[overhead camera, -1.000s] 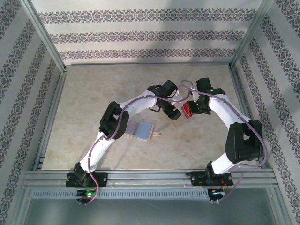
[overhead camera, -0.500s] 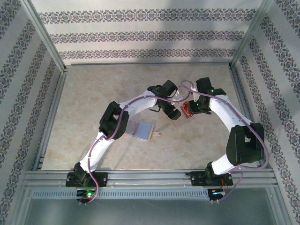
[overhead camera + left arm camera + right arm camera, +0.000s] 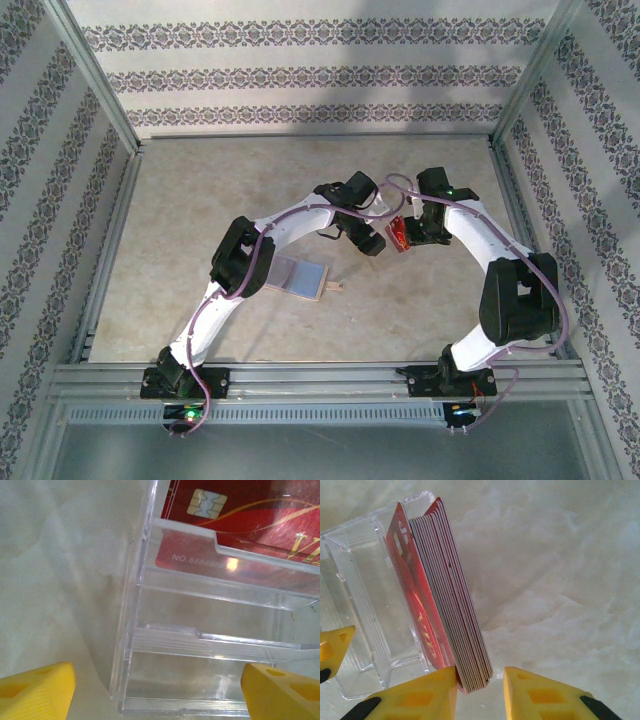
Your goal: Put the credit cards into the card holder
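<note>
In your right wrist view, the credit cards (image 3: 442,595) stand on edge as one tight red stack, running from the upper left down to the bottom centre of the frame. The stack's lower end sits between the two yellow fingers of the right gripper (image 3: 480,687). The finger on the left of the frame touches the front card. A thin strip of table shows between the last card and the other finger, so the jaws seem slack around the stack rather than pinching it. A clear plastic stand (image 3: 360,590) extends left from the stack. In your left wrist view, the left gripper (image 3: 157,692) is spread wide, with that stand between its fingers. From above, a picture frame (image 3: 300,277) lies on the table (image 3: 180,220), lower left of centre, well apart from the cards.
</note>
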Tool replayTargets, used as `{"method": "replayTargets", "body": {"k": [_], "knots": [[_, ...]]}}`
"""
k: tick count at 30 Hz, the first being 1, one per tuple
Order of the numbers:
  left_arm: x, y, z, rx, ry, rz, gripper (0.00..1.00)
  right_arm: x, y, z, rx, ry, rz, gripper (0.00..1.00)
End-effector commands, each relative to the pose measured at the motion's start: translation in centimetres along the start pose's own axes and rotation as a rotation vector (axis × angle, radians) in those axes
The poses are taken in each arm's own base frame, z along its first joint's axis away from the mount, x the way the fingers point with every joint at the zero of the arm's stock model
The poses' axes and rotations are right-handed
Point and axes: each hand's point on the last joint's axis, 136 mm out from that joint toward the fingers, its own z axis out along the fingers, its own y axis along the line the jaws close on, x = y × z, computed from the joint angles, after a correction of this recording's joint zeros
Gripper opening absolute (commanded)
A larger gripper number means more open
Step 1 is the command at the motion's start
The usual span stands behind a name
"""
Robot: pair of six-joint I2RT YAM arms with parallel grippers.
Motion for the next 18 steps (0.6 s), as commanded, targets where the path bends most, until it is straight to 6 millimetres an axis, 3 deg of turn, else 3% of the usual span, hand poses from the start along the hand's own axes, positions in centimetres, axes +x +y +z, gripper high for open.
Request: {"method": "replayTargets", "body": {"k": [1, 6, 10, 13, 18], "knots": [[5.0, -0.4, 1.4, -0.025, 0.182, 0.001, 0.86, -0.4, -1.0, -0.6, 0.032, -0.015, 0.02, 0.29], [5.1, -0.6, 1.5, -0.023, 0.185, 0.003, 0.86, -0.7, -0.2, -0.5, -0.013, -0.024, 0.016, 0.44], [5.1, -0.7, 1.5, -0.022, 0.185, 0.004, 0.86, -0.9, -0.3, -0.1, -0.008, -0.014, 0.017, 0.45], [5.2, -0.7, 1.7, -0.021, 0.187, 0.003, 0.86, -0.8, -0.7, 0.1, 0.009, 0.0, 0.02, 0.41], [5.5, -0.7, 1.7, -0.021, 0.194, 0.001, 0.86, -0.9, -1.3, -0.8, 0.015, -0.028, 0.036, 0.28]]}}
